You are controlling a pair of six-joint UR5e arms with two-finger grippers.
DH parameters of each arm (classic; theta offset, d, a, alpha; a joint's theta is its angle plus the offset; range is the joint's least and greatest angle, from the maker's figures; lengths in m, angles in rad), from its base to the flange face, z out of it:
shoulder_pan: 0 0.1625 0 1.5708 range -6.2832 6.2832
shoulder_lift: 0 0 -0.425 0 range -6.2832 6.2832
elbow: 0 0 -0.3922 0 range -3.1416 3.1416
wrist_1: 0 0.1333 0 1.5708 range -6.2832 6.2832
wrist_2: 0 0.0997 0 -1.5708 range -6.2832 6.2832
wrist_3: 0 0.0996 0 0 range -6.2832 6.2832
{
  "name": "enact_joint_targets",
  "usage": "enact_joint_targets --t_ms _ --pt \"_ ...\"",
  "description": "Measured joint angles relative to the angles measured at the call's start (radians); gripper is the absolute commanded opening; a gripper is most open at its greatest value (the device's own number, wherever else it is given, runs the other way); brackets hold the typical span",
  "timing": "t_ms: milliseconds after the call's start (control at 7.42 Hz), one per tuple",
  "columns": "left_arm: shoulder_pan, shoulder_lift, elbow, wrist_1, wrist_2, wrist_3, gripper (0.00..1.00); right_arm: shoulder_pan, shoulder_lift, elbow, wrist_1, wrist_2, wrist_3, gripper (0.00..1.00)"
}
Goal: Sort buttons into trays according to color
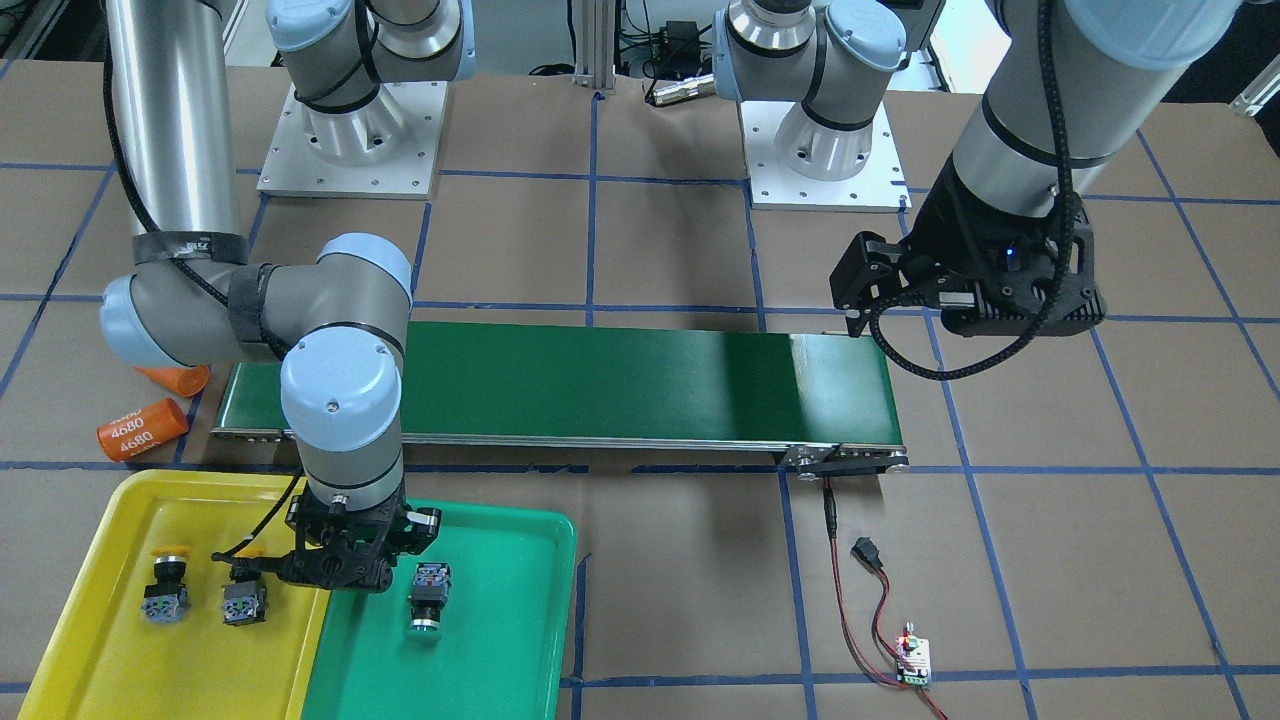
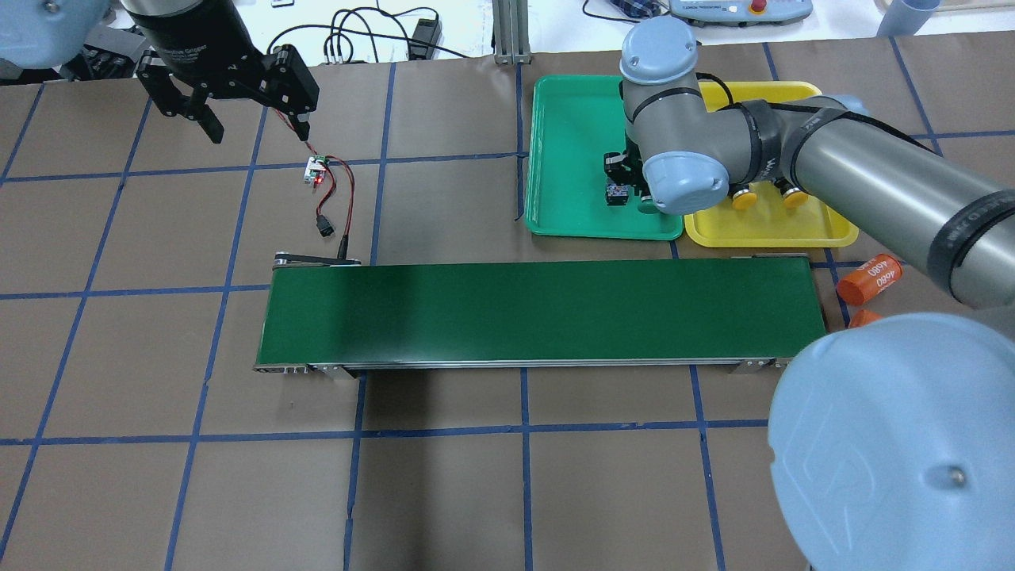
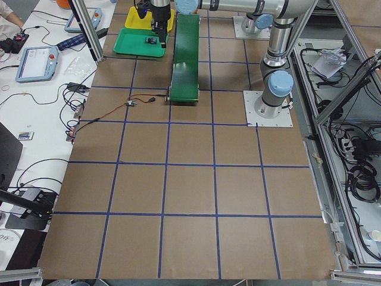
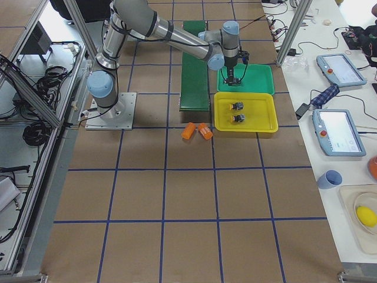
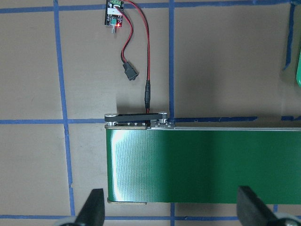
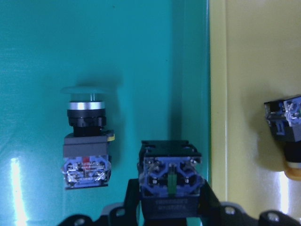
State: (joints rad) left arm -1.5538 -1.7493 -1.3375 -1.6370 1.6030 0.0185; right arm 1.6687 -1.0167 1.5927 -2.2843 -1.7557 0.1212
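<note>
My right gripper hangs low over the green tray, shut on the grey-blue contact block of a button whose cap is hidden underneath. Just left of it, a green-capped button lies on its side in the same tray. Two yellow-capped buttons rest in the yellow tray beside it. Far off at the other end of the table, my left gripper stands open above the end of the conveyor, holding nothing.
The long dark-green conveyor belt crosses the middle of the table. Two orange cylinders lie by its end near the yellow tray. A small control board with red and black wires sits near the belt's other end.
</note>
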Motion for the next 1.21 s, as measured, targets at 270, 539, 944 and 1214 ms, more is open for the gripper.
enact_joint_targets --t_ms 270,539,944,1214 --pt "0.000 0.006 -0.007 -0.001 0.000 0.000 1.00 -0.010 0.002 0.003 -0.037 -0.004 -0.035 1.00" --pt "0.001 0.009 -0.008 -0.001 0.001 0.001 1.00 -0.005 -0.027 0.005 0.001 -0.009 -0.034 1.00" --pt "0.001 0.003 -0.001 -0.001 0.000 0.001 1.00 -0.021 -0.208 0.009 0.199 0.068 -0.029 1.00" --pt "0.001 0.004 -0.005 -0.001 0.002 0.001 1.00 -0.055 -0.379 0.014 0.399 0.176 -0.026 1.00"
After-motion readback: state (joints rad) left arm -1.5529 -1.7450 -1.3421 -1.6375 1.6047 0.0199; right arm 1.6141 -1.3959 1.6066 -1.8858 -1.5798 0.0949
